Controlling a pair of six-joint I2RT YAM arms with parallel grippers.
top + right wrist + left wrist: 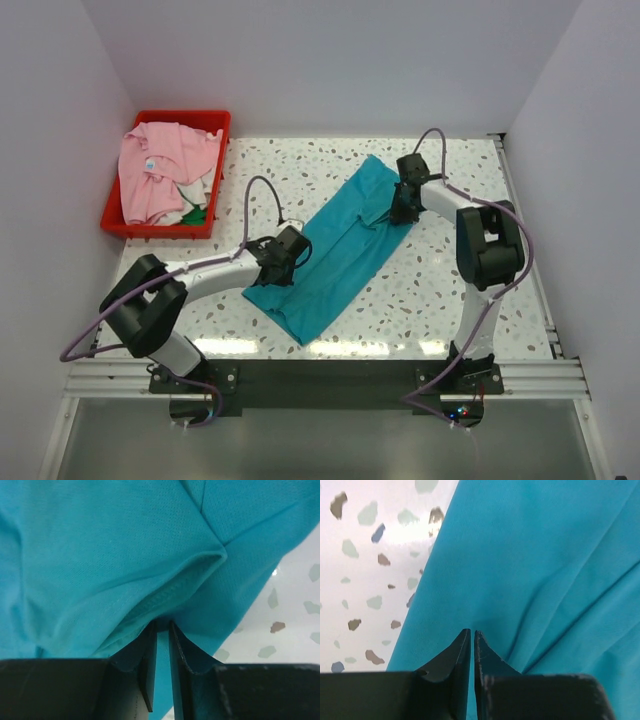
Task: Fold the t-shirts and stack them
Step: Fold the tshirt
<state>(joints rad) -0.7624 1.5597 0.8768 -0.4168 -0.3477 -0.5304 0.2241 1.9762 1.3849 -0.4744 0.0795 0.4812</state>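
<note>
The teal t-shirt (345, 245) lies folded into a long strip, running diagonally across the middle of the table. My left gripper (292, 247) is at the strip's left edge near its lower end. Its jaws are pressed almost together on the teal cloth (530, 570), and creases run toward the left gripper (472, 631). My right gripper (400, 210) is at the strip's upper right edge. In the right wrist view the right gripper (162, 624) is slightly open at a bunched fold of the teal hem (165, 592). The pink t-shirt (160, 170) lies crumpled in the bin.
A red plastic bin (160, 231) stands at the back left corner and also holds some white and green cloth (198, 205). White walls close in the speckled table (450, 290) on the left, back and right.
</note>
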